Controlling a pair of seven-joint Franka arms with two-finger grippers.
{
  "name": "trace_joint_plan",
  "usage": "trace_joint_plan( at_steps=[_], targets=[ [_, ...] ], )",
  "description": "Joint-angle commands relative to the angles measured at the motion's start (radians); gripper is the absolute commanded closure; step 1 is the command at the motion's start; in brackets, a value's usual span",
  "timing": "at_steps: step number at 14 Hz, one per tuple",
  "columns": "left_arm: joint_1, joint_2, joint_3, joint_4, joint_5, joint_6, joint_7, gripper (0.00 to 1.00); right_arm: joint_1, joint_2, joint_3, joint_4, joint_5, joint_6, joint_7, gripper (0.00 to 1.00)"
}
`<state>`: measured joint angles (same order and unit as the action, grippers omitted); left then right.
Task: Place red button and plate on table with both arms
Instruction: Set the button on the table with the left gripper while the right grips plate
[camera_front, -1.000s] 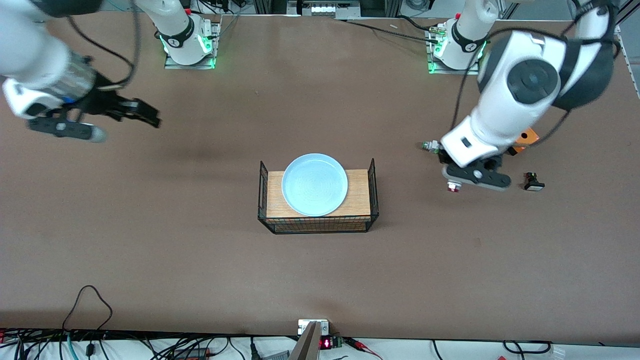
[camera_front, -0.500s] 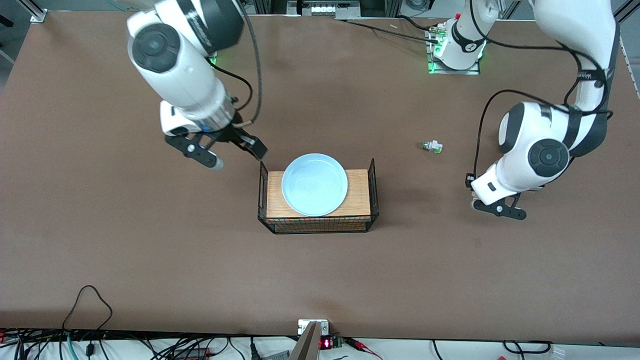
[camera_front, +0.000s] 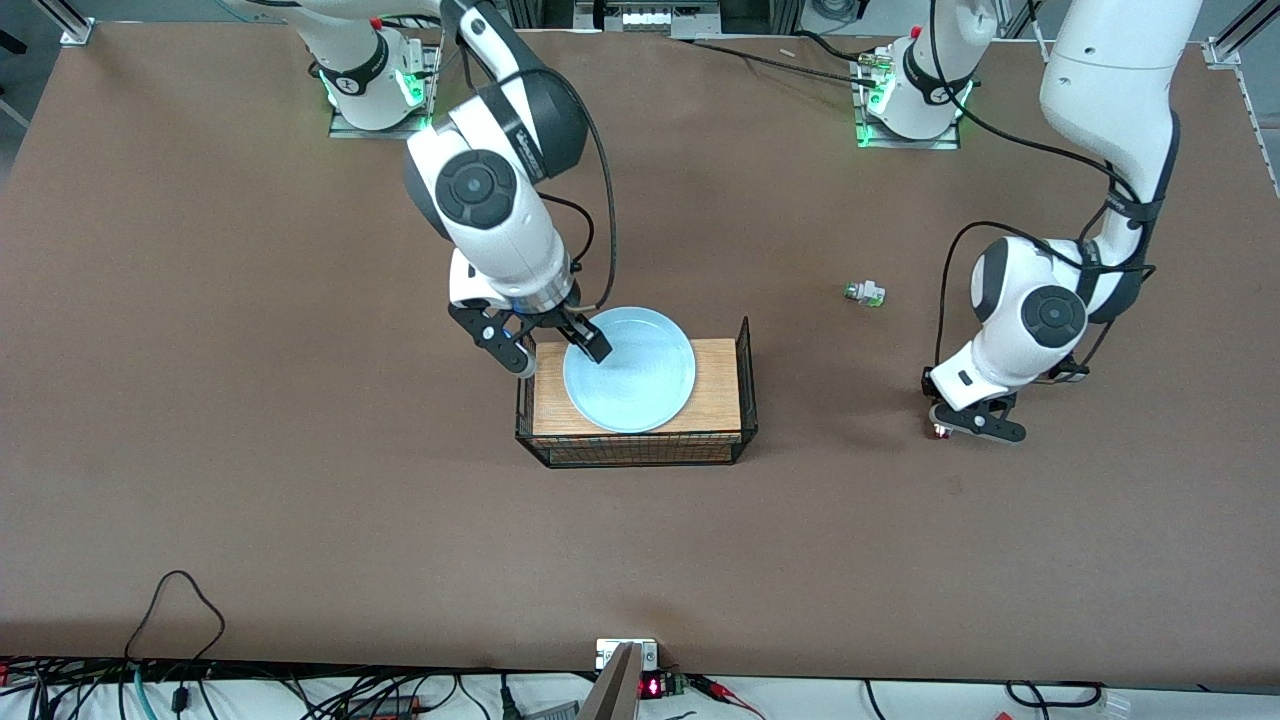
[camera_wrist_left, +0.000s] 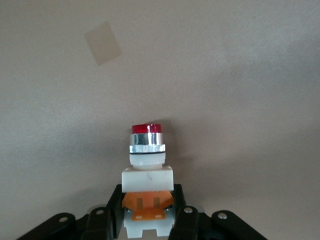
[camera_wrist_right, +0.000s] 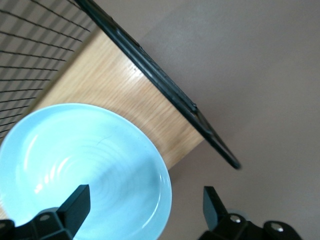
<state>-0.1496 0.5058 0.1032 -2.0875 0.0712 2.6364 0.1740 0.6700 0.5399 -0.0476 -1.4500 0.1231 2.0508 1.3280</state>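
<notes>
The pale blue plate (camera_front: 640, 375) lies on the wood-topped wire rack (camera_front: 715, 390) at the middle of the table (camera_front: 300, 450). My right gripper (camera_front: 561, 353) is open, low over the plate's rim at the right arm's end of the rack. In the right wrist view the plate (camera_wrist_right: 85, 165) has its rim between the two spread fingers of the right gripper (camera_wrist_right: 145, 205). My left gripper (camera_front: 957, 426) is shut on the red button (camera_front: 939, 432), low over the table. In the left wrist view my left gripper (camera_wrist_left: 148, 206) clamps the button (camera_wrist_left: 147, 165) at its orange block, red cap pointing away.
A green-tipped white part (camera_front: 864, 293) lies on the table between the rack and the left arm, farther from the front camera than my left gripper. The rack's black wire end walls (camera_front: 745, 375) stand up beside the plate, one also in the right wrist view (camera_wrist_right: 165, 85).
My right arm has swung in from its end of the table to the plate's rim. My left gripper has carried the red button nearer to the front camera and lower.
</notes>
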Motion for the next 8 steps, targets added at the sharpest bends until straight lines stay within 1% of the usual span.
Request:
trace_joint_plan(
  at_steps=[1,2,4,5,6,7,8],
  targets=[
    [0.002,-0.010,-0.002,-0.037,0.007,0.011,0.009,0.37,0.016,0.034,-0.012,0.023,0.026,0.011,0.040,0.00],
    [0.002,-0.013,-0.003,-0.037,0.006,0.010,0.007,0.00,0.020,0.041,-0.012,0.023,0.026,0.011,0.055,0.00],
    [0.002,-0.041,-0.007,-0.025,0.006,-0.036,0.001,0.00,0.045,0.054,-0.012,0.023,0.023,0.014,0.106,0.01],
    [0.002,-0.067,-0.008,-0.022,0.004,-0.073,-0.001,0.00,0.046,0.054,-0.012,0.023,0.020,0.014,0.108,0.12],
    [0.002,-0.107,-0.011,-0.020,0.004,-0.108,-0.004,0.00,0.045,0.055,-0.012,0.023,0.023,0.014,0.106,0.30],
    [0.002,-0.146,-0.017,-0.005,0.002,-0.172,-0.014,0.00,0.043,0.054,-0.012,0.023,0.023,0.014,0.108,0.42],
    [0.002,-0.173,-0.025,0.033,0.002,-0.272,-0.024,0.00,0.045,0.055,-0.012,0.022,0.023,0.014,0.108,0.51]
  ],
)
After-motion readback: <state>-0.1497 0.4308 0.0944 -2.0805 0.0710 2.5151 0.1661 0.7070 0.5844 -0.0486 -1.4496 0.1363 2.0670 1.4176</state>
